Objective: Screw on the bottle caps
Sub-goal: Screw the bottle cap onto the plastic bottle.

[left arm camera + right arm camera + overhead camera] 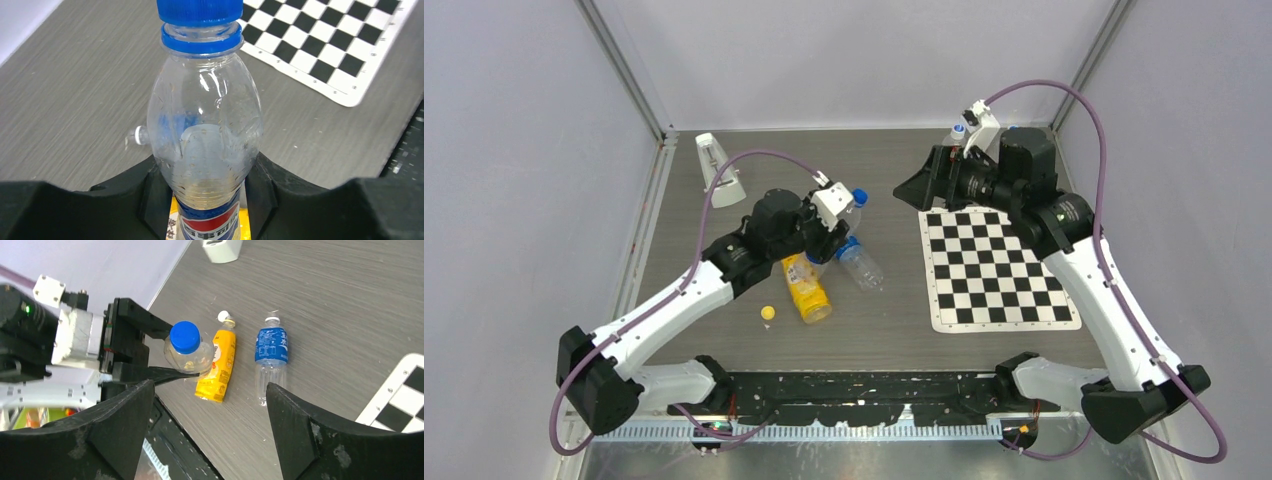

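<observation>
Left end effector [207, 195] grasps the bottle [205, 115], right end effector [210, 385] released; yellow cap [768, 312] at the bottle's seven o'clock looks light, slick: pinch its rim.

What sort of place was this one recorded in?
Probably a robotics lab test cell: a grey tabletop boxed in by plain white panels on metal framing, with a checkerboard calibration mat lying on it.

Blue cap [199, 12] partly beyond top edge

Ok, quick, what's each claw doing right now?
Left claw: closed on the clear blue-capped bottle.
Right claw: open, holding nothing.
</observation>
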Controlling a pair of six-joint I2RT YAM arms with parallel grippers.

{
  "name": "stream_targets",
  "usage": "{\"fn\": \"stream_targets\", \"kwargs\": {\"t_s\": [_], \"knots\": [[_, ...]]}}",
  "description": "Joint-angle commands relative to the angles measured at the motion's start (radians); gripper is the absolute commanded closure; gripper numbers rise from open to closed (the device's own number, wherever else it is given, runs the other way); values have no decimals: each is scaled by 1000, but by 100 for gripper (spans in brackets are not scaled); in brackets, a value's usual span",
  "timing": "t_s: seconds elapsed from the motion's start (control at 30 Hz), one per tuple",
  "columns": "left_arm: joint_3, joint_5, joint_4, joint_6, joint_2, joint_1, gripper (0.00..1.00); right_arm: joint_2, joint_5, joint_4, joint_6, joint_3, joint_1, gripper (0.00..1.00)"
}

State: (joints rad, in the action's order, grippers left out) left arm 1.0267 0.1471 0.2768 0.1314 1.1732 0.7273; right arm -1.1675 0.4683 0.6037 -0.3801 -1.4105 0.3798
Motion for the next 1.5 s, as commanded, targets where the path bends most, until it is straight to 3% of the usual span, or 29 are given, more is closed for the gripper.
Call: {"fn": "stream_targets", "kwargs": {"t_s": [0.0, 0.37, 0.6, 1.03, 1.47], "knots": [[64, 212, 78, -13, -19, -42, 100, -63, 364, -48, 220, -64, -45, 14], [162, 420, 244, 102, 13, -66, 100, -112, 659, -116, 433, -46, -48, 18], [211, 530, 313, 133, 46, -66, 100, -104, 742, -165, 515, 20, -32, 23], [293, 583, 461, 203, 82, -65, 100, -130, 734, 0, 756, 15, 19, 30], [316, 606, 510, 242, 95, -66, 100, -154, 743, 83, 818, -21, 48, 39]]}}
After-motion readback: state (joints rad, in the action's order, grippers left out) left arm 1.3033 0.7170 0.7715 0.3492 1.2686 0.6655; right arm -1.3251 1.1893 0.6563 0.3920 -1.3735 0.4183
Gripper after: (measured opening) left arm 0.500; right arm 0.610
